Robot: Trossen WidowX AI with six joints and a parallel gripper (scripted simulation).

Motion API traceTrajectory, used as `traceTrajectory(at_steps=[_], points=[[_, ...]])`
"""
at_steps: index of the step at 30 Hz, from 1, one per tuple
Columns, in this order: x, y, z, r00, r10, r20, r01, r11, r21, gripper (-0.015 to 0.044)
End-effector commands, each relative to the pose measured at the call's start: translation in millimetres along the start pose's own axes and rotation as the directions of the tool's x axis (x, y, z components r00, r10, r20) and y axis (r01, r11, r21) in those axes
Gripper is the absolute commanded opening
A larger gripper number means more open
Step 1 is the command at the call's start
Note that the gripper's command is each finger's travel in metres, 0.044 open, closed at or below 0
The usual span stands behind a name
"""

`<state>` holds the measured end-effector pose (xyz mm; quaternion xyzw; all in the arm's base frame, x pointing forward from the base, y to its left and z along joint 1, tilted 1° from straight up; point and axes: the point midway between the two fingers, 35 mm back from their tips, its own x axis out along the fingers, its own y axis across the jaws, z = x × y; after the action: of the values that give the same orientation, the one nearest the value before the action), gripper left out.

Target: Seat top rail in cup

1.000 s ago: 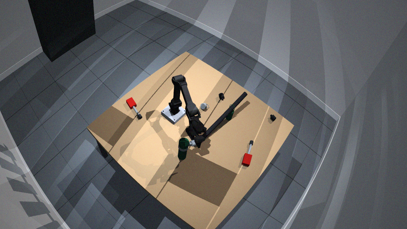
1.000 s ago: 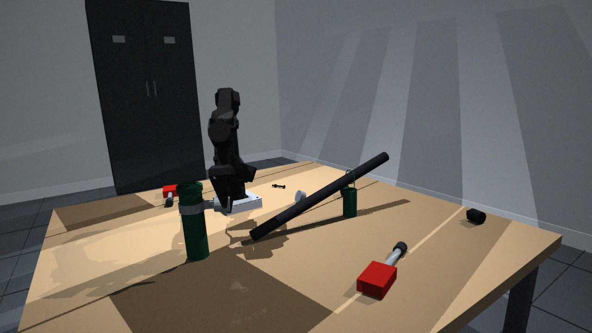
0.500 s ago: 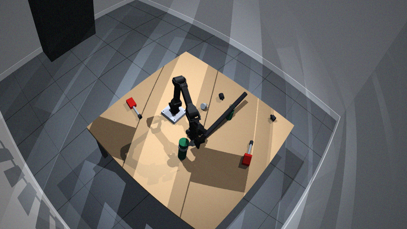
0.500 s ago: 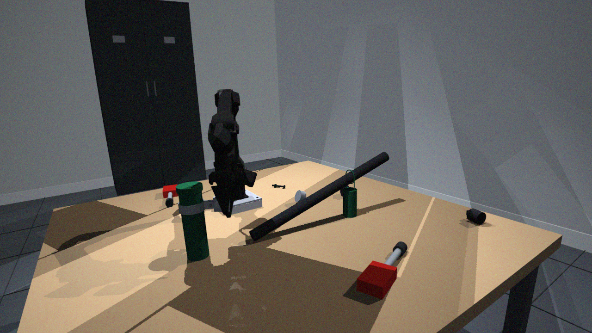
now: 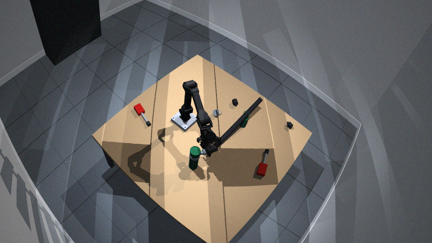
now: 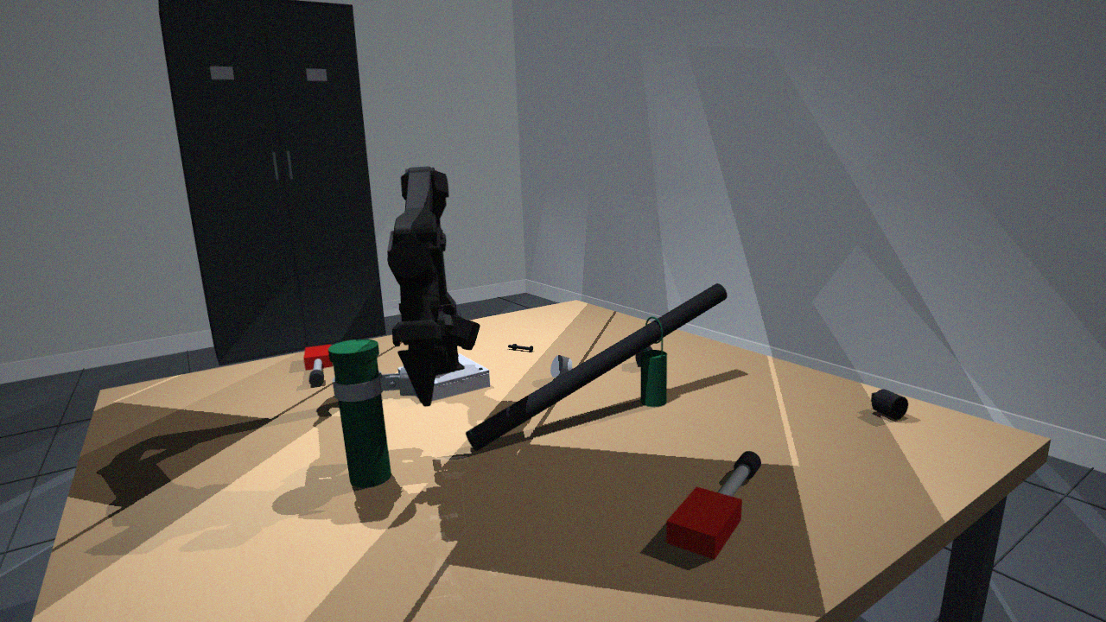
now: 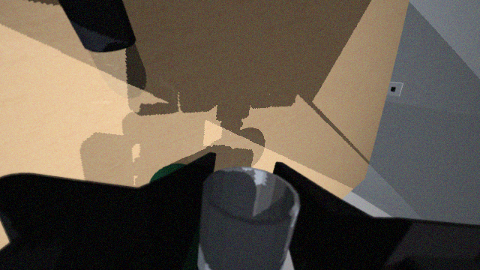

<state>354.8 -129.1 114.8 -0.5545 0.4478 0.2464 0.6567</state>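
My gripper is shut on the grey rail-end cup, whose open mouth shows between the fingers. The cup hangs on the grey brace band, just below the green cap of the upright big post. The black rail slants through the loop cap's ring on the short green post. Its lower cut end is outside the cup, low by the table top. In the exterior view the fingers hide most of the cup.
A red block with a grey handle lies on the right and another on the left. Two black caps and a pale round piece lie on the table. The rail slants across beside the arm.
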Motion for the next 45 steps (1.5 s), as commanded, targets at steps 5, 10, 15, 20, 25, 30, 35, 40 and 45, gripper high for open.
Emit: traceTrajectory(at_steps=[5, 10, 15, 20, 25, 30, 35, 40, 45], points=[[-4.4, 5.4, -1.3, 0.999, -0.002, 0.036, 0.004, 0.998, -0.066, 0.0000], [-5.5, 7.4, -1.6, 0.999, 0.000, 0.048, 0.005, 0.996, -0.087, 0.0000], [-6.9, 10.0, -1.9, 0.998, 0.001, 0.064, 0.006, 0.993, -0.115, 0.0000], [-8.8, 13.4, -2.6, 0.996, 0.004, 0.084, 0.008, 0.988, -0.151, 0.0000], [-9.7, 15.0, -2.9, 0.996, 0.006, 0.094, 0.010, 0.986, -0.169, 0.0000], [-11.7, 18.5, -3.8, 0.993, 0.011, 0.116, 0.014, 0.978, -0.207, 0.0000], [-12.8, 20.7, -4.5, 0.992, 0.014, 0.129, 0.016, 0.973, -0.230, 0.0000], [-14.1, 23.0, -5.3, 0.990, 0.018, 0.143, 0.020, 0.967, -0.255, 0.0000], [-16.1, 26.6, -6.7, 0.986, 0.024, 0.165, 0.026, 0.955, -0.294, 0.0000]])
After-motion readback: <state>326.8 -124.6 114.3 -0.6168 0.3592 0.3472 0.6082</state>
